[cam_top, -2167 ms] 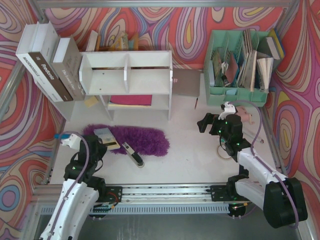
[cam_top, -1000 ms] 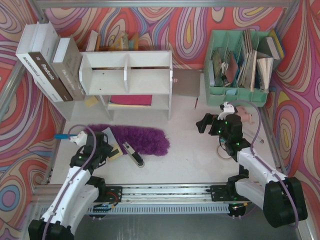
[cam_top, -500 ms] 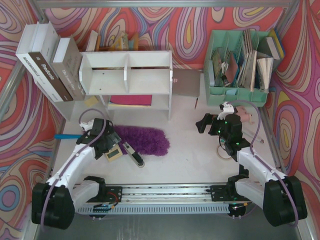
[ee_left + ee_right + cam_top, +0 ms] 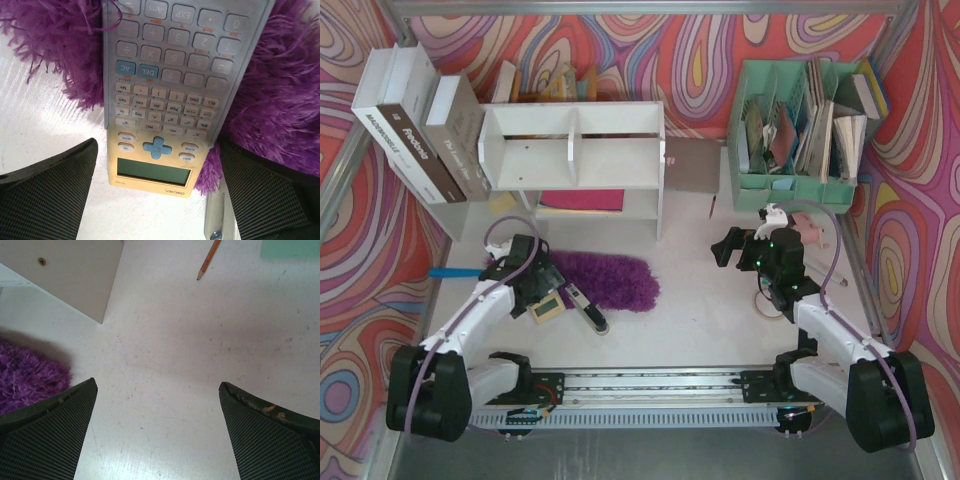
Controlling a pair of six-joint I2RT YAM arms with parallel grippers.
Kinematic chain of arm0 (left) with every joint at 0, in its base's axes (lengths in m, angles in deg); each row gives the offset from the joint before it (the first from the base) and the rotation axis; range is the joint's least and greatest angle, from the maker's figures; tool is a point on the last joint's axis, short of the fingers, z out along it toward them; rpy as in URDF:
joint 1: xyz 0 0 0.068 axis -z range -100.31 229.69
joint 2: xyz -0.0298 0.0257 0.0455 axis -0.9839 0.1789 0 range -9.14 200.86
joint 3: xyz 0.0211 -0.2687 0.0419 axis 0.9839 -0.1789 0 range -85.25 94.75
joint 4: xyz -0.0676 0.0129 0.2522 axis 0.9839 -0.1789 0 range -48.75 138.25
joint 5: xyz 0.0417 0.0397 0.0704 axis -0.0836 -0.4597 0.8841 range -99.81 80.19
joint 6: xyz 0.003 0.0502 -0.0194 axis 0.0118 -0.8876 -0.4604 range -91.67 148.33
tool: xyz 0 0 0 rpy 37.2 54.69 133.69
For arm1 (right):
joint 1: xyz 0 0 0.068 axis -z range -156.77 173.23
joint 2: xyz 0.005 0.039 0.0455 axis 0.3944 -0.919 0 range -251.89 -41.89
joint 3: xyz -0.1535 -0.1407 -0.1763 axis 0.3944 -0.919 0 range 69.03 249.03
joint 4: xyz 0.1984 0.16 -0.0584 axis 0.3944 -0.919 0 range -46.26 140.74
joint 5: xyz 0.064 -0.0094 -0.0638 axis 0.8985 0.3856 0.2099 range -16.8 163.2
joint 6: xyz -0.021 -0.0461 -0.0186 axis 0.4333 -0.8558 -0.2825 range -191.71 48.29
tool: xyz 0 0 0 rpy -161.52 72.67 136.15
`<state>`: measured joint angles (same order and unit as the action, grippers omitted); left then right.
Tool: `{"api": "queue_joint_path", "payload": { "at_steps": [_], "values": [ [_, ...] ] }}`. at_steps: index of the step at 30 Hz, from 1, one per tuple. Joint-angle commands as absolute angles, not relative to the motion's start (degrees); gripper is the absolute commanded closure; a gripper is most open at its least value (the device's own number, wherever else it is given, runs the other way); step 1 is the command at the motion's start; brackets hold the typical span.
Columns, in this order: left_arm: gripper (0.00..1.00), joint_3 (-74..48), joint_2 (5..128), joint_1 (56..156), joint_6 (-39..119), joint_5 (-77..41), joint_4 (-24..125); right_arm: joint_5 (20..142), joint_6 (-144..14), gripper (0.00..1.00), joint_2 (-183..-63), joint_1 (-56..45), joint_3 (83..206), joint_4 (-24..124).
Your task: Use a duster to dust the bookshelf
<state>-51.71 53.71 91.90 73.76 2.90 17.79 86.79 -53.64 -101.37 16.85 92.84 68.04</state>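
Note:
The purple duster (image 4: 607, 279) lies on the table in front of the white bookshelf (image 4: 572, 150), its blue handle (image 4: 447, 271) pointing left. A yellow and grey calculator (image 4: 160, 95) rests partly on the duster's fluff (image 4: 280, 115). My left gripper (image 4: 538, 288) hangs low over the calculator's display end. Its fingers (image 4: 47, 195) are open on either side without touching it. My right gripper (image 4: 725, 247) stands open over bare table to the right of the duster's tip (image 4: 25, 377), with nothing between its fingers (image 4: 45, 440).
Large books (image 4: 420, 120) lean left of the shelf. A mint-green organizer (image 4: 800, 130) with papers stands back right, a brown notebook (image 4: 692, 165) beside it. A pencil (image 4: 209, 259) lies near the shelf's side panel (image 4: 75, 270). A black and silver tool (image 4: 588, 311) lies beside the calculator.
My left arm has come down lower over the duster and its jaws have opened wide. The calculator has shifted a little toward the near edge. The right arm has not moved.

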Motion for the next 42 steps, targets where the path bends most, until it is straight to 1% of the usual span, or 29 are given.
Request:
{"api": "queue_joint_path", "payload": {
  "at_steps": [1,8,10,13,17,19,21,29,35,42],
  "values": [
    [0.01,-50.9,55.7,91.6,75.2,4.1,18.0,87.0,-53.6,0.01,-101.1,16.6,93.1,69.8],
    [0.02,-53.9,57.9,91.6,78.5,2.6,22.3,86.9,-53.5,0.01,-101.0,16.6,93.0,69.8],
    [0.04,-54.7,57.8,91.6,78.9,2.1,23.5,87.1,-53.5,0.01,-101.0,16.6,93.0,69.8],
    [0.13,-55.0,56.7,91.6,79.0,2.8,23.2,87.2,-53.4,0.01,-101.1,16.6,93.0,70.0],
    [0.33,-54.9,54.2,91.6,79.3,4.6,21.5,87.2,-53.4,0.01,-101.1,16.6,92.9,70.1],
    [0.38,-54.7,52.4,91.6,79.3,5.4,20.5,87.1,-53.4,0.01,-101.1,16.6,93.0,70.0],
    [0.41,-54.4,50.7,91.6,79.4,6.3,19.5,87.1,-53.4,0.01,-101.1,16.6,92.9,70.0],
    [0.45,-53.1,44.7,91.6,81.5,10.9,12.7,87.3,-53.5,0.01,-101.1,16.6,93.0,70.0],
    [0.44,-52.3,39.3,91.6,82.6,15.2,8.2,87.2,-53.4,0.01,-101.0,16.6,93.0,69.9],
    [0.43,-52.1,36.9,91.6,86.4,19.9,4.0,87.2,-53.4,0.01,-100.9,16.6,92.9,69.9]
  ]
}}
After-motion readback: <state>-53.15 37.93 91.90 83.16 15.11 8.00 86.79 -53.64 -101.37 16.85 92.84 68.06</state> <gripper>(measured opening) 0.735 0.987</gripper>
